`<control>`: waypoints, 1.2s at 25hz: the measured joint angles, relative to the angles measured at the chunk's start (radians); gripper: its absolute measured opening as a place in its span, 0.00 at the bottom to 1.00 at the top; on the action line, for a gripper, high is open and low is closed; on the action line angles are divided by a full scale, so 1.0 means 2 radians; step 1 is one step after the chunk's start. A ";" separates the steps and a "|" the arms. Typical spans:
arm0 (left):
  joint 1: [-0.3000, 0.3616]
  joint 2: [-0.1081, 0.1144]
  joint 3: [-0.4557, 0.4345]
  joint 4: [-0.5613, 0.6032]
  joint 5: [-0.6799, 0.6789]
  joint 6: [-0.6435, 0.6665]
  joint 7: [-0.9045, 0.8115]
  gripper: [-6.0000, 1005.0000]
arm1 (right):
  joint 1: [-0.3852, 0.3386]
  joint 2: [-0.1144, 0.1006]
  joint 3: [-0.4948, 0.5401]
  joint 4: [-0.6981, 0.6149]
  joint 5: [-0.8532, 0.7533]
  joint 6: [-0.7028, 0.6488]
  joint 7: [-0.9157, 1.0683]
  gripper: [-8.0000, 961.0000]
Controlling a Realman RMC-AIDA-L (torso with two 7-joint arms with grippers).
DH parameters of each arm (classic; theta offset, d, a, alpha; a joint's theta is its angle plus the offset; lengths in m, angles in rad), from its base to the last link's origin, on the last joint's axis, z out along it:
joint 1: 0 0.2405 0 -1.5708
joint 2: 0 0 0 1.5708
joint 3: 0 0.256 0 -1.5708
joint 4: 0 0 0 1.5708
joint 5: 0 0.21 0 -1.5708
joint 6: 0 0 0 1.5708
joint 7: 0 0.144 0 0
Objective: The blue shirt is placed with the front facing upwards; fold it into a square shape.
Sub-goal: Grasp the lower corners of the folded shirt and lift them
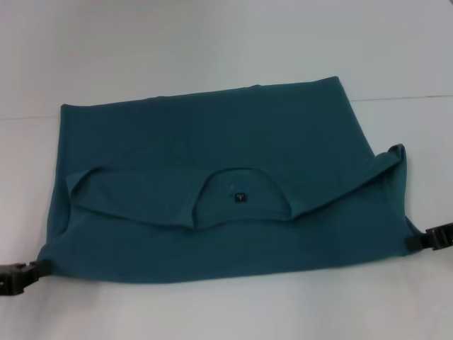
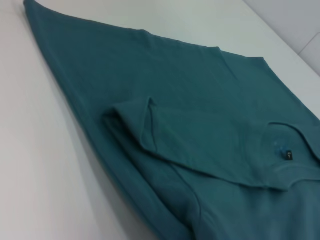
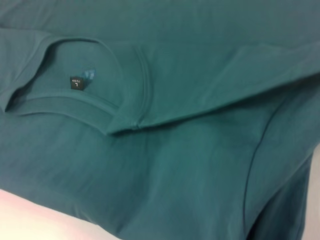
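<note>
Blue shirt (image 1: 212, 142) lies soft and limp, folded across. My left gripper (image 1: 15, 276) at seven o'clock and right gripper (image 1: 435, 237) at four sit at its near corners; they're both pinching it.

One blue shirt (image 1: 212, 142) with one neck tag (image 1: 240, 196); two grippers, left gripper (image 1: 32, 270) and right gripper (image 1: 417, 241).

The place reads as a bare test bench or lab rather than a home: a plain white table (image 1: 212, 42) fills the head view, with a faint seam line running toward its right edge, and only black robot hardware shows at its near corners.
</note>
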 joint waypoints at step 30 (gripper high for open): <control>0.027 -0.003 -0.063 0.002 -0.011 0.093 0.083 0.03 | -0.070 -0.002 0.066 -0.015 0.094 -0.094 -0.090 0.04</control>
